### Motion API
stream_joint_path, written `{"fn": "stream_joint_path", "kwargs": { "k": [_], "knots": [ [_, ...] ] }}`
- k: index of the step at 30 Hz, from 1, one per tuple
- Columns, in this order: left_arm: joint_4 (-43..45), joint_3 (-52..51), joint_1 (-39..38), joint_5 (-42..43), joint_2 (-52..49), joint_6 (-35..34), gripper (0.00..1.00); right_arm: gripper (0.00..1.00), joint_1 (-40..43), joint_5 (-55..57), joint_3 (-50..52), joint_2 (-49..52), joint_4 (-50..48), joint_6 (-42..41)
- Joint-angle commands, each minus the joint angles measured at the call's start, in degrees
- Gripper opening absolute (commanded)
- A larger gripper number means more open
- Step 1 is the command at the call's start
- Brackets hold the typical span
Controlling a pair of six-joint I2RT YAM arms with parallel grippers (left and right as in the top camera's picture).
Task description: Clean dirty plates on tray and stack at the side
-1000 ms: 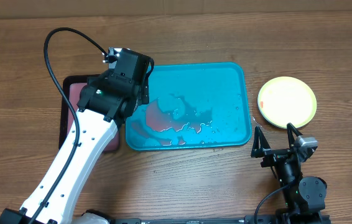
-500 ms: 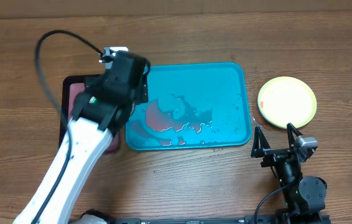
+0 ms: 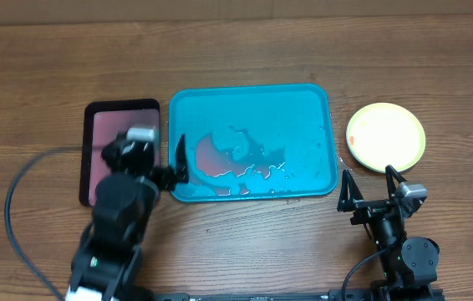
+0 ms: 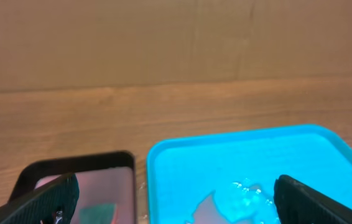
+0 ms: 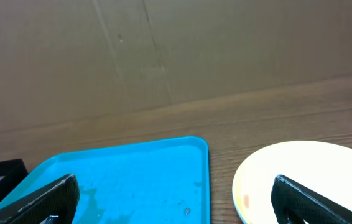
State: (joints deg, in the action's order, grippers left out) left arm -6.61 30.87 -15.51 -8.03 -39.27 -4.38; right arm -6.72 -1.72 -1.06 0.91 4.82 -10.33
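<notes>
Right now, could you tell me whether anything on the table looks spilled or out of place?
Yes: a pinkish-red watery puddle lies pooled in the turquoise tray, toward its left side, with droplets scattered rightward. The yellow-green plate sits flat, right of the tray.

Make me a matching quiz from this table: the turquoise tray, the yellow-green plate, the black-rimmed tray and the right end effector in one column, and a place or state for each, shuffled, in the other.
Things:
1. turquoise tray
2. yellow-green plate
3. black-rimmed tray
4. right end effector

Places or states:
A. farthest right, off both trays
B. pinkish inside, farthest left
C. wet, with a reddish puddle
D. open, holding nothing

Pairs: 1-C, 2-A, 3-B, 4-D
</notes>
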Motion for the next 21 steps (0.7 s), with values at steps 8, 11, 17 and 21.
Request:
{"fn": "stream_joint_path", "kwargs": {
  "k": [8, 11, 17, 21],
  "knots": [
    [2.84, -16.92, 8.48, 6.19, 24.0, 10.14, 1.0, 1.0, 0.31, -0.5, 0.57, -0.28, -0.17, -0.13],
    [2.84, -19.93, 10.38, 6.19, 28.61, 12.2, 1.0, 1.0, 0.31, -0.5, 0.57, -0.28, -0.17, -0.13],
    [2.78, -26.58, 11.87, 6.19, 36.54, 15.91, 1.0, 1.0, 0.31, -0.5, 0.57, -0.28, -0.17, -0.13],
    [3.04, -30.6, 11.91, 6.21, 39.1, 18.82, 1.0, 1.0, 0.31, -0.5, 0.57, -0.28, -0.17, -0.11]
  ]
}}
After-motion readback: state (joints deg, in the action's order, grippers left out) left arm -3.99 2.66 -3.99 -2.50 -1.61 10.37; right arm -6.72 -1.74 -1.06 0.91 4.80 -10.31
